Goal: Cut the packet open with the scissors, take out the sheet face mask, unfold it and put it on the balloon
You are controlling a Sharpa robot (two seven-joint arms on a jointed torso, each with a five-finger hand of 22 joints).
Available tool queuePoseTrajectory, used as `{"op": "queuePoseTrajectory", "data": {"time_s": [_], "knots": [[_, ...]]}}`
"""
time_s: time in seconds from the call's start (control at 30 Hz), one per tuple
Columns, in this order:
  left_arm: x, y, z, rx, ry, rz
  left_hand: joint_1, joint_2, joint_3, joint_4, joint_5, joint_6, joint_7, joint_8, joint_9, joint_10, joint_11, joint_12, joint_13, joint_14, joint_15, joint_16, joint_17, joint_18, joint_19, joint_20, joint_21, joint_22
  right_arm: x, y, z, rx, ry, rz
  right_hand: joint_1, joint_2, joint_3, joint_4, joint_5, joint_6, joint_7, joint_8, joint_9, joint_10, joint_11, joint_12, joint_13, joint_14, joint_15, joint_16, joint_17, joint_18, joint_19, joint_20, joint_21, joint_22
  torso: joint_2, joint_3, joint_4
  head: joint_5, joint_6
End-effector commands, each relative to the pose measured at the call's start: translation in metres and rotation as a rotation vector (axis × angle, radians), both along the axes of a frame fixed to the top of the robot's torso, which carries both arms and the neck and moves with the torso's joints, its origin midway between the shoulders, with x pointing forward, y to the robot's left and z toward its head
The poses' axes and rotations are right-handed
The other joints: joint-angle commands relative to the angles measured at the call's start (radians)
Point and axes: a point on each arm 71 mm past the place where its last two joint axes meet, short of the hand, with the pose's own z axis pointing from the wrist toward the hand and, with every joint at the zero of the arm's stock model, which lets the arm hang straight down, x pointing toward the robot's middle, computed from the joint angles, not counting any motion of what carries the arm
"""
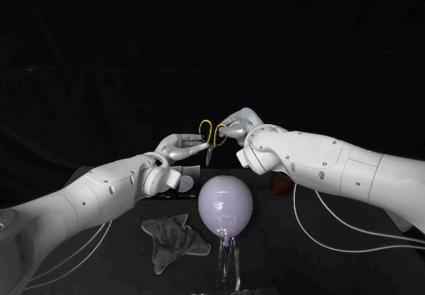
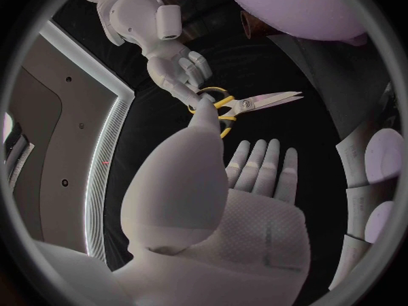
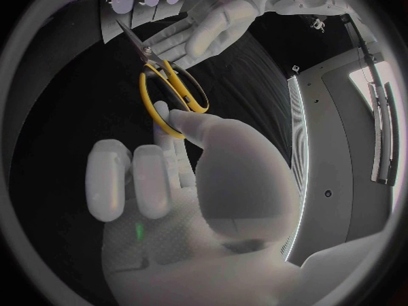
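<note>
Scissors (image 1: 210, 140) held mid-air, blades down: L hand (image 1: 182, 146) part open near pivot, R hand (image 1: 237, 123) grips yellow handles. Balloon (image 1: 225, 203) below, nearer robot.

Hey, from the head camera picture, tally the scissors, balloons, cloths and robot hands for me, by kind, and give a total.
Scissors: 1
Balloon: 1
Grey cloth: 1
Hands: 2, left hand and right hand
Total: 5
</note>
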Motion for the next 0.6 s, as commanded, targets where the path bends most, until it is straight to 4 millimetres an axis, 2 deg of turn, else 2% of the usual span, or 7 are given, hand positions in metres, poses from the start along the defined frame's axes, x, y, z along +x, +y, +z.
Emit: {"op": "queuePoseTrajectory", "data": {"time_s": [0.03, 0.17, 0.33, 0.43, 0.47, 0.53, 0.6], "knots": [[-0.002, -0.006, -0.003, 0.040, 0.047, -0.075, -0.003, -0.017, -0.010, 0.002, 0.002, 0.013, 0.092, 0.007, 0.004, 0.024, 0.004, 0.005, 0.002, 0.021, 0.003, 0.009, 0.006, 0.021, 0.030, 0.003, 0.009, 0.005, -0.002, 0.004, 0.003, 0.027, -0.042, 0.010, -0.004, 0.007, 0.041, -0.038, 0.005, -0.002, -0.005, 0.007, 0.002, 0.052, -0.045, 0.001, 0.001, 0.027, -0.007, -0.005, 0.000, 0.002, -0.001, -0.001, -0.003, 0.015, -0.001, 0.0002, -0.0006, 0.001, -0.001], [-0.002, -0.007, -0.004, 0.044, 0.060, -0.089, -0.003, -0.013, -0.009, 0.002, 0.002, 0.026, 0.089, 0.013, 0.008, 0.043, 0.002, 0.007, 0.003, 0.038, 0.001, 0.012, 0.009, 0.029, 0.039, 0.003, 0.012, 0.005, -0.003, 0.006, 0.003, 0.034, -0.042, 0.020, -0.005, 0.007, 0.042, -0.039, 0.006, -0.002, -0.005, 0.007, 0.002, 0.052, -0.045, 0.001, 0.001, 0.027, -0.007, -0.004, 0.001, 0.002, -0.001, -0.001, -0.003, 0.015, 0.000, -0.0004, -0.0001, 0.002, -0.001], [-0.001, -0.010, -0.004, 0.029, 0.070, -0.098, 0.006, 0.030, 0.005, -0.002, 0.001, 0.071, 0.074, 0.031, 0.022, 0.104, -0.012, 0.013, 0.007, 0.066, -0.012, 0.017, 0.014, 0.046, 0.045, 0.003, 0.013, 0.004, -0.006, 0.010, 0.002, 0.038, -0.041, 0.034, -0.005, 0.007, 0.042, -0.039, 0.006, -0.002, -0.005, 0.007, 0.002, 0.052, -0.045, 0.001, 0.001, 0.027, -0.007, -0.004, 0.002, 0.002, -0.001, -0.001, -0.003, 0.015, -0.001, -0.0006, -0.0010, 0.004, -0.001], [-0.001, -0.012, -0.004, 0.008, 0.080, -0.103, 0.031, 0.071, 0.016, -0.008, 0.001, 0.134, 0.063, 0.056, 0.039, 0.200, -0.021, 0.028, 0.014, 0.121, -0.021, 0.029, 0.025, 0.060, 0.064, 0.004, 0.017, 0.006, -0.007, 0.012, 0.002, 0.040, -0.041, 0.043, -0.005, 0.007, 0.042, -0.039, 0.006, -0.002, -0.005, 0.007, 0.002, 0.052, -0.045, 0.001, 0.001, 0.027, -0.007, -0.004, 0.002, 0.002, -0.001, -0.001, -0.003, 0.015, 0.000, -0.0003, -0.0007, 0.003, -0.003], [-0.001, -0.012, -0.004, 0.002, 0.081, -0.103, 0.042, 0.083, 0.019, -0.010, 0.001, 0.170, 0.058, 0.070, 0.049, 0.222, -0.026, 0.034, 0.015, 0.153, -0.025, 0.037, 0.032, 0.065, 0.081, 0.005, 0.022, 0.008, -0.007, 0.013, 0.002, 0.041, -0.041, 0.045, -0.005, 0.007, 0.042, -0.039, 0.006, -0.002, -0.005, 0.007, 0.002, 0.052, -0.045, 0.001, 0.001, 0.027, -0.007, -0.004, 0.002, 0.002, -0.001, -0.001, -0.003, 0.015, 0.000, -0.0002, -0.0007, 0.003, -0.003], [-0.001, -0.012, -0.004, -0.003, 0.080, -0.100, 0.049, 0.090, 0.020, -0.011, 0.001, 0.191, 0.054, 0.078, 0.054, 0.235, -0.027, 0.037, 0.015, 0.178, -0.026, 0.043, 0.038, 0.068, 0.091, 0.005, 0.025, 0.009, -0.007, 0.014, 0.002, 0.041, -0.041, 0.048, -0.005, 0.007, 0.042, -0.039, 0.006, -0.002, -0.005, 0.007, 0.002, 0.052, -0.045, 0.001, 0.001, 0.027, -0.007, -0.004, 0.002, 0.002, -0.001, -0.001, -0.003, 0.015, 0.000, -0.0001, -0.0006, 0.004, -0.003], [-0.001, -0.012, -0.004, -0.006, 0.076, -0.092, 0.080, 0.120, 0.033, -0.015, 0.002, 0.251, 0.038, 0.105, 0.069, 0.296, -0.030, 0.058, 0.020, 0.255, -0.034, 0.080, 0.054, 0.078, 0.210, 0.004, 0.060, 0.025, -0.007, 0.014, 0.002, 0.041, -0.041, 0.049, -0.005, 0.007, 0.042, -0.039, 0.006, -0.002, -0.005, 0.007, 0.002, 0.052, -0.045, 0.001, 0.001, 0.027, -0.007, -0.004, 0.002, 0.002, -0.001, -0.001, -0.003, 0.015, -0.001, 0.0000, -0.0004, 0.006, -0.002]]}}
